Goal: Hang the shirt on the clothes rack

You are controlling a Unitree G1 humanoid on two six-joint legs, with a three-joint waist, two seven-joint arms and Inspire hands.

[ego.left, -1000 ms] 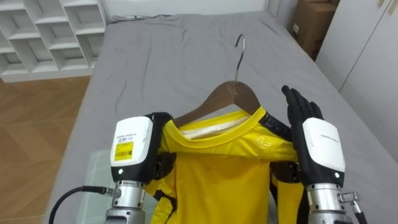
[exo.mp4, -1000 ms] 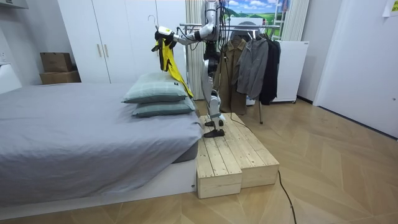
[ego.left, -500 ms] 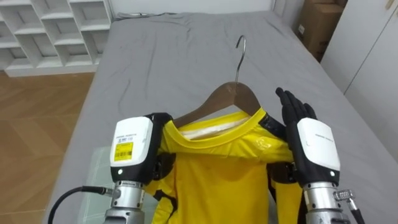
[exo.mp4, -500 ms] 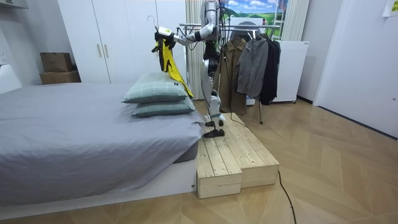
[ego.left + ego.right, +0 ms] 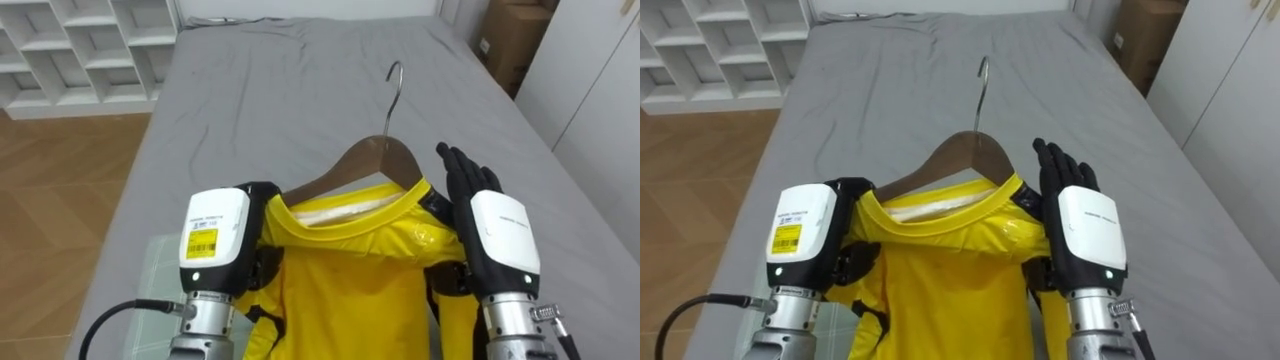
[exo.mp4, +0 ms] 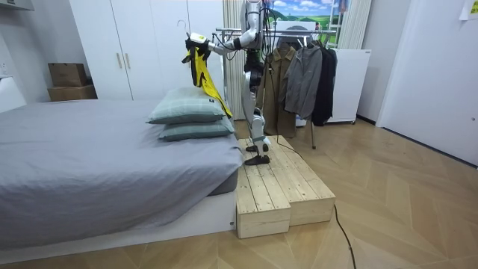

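A yellow shirt hangs on a wooden hanger with a metal hook, held up in the air over the bed. My left hand is shut on the hanger's left shoulder, dark fingers curled over the cloth there. Straight fingers of my open right hand point up beside the hanger's right shoulder, touching the collar's edge. In the room view I stand on a wooden platform between the bed and a clothes rack, with the yellow shirt raised above the pillows.
The grey bed stretches ahead below the shirt, with a pale pillow at lower left. White cube shelves stand far left, a cardboard box and white wardrobe doors to the right. Coats hang on the rack.
My right hand has come in a little toward the hanger's right shoulder. The hook has shifted slightly right. The left hand keeps its hold.
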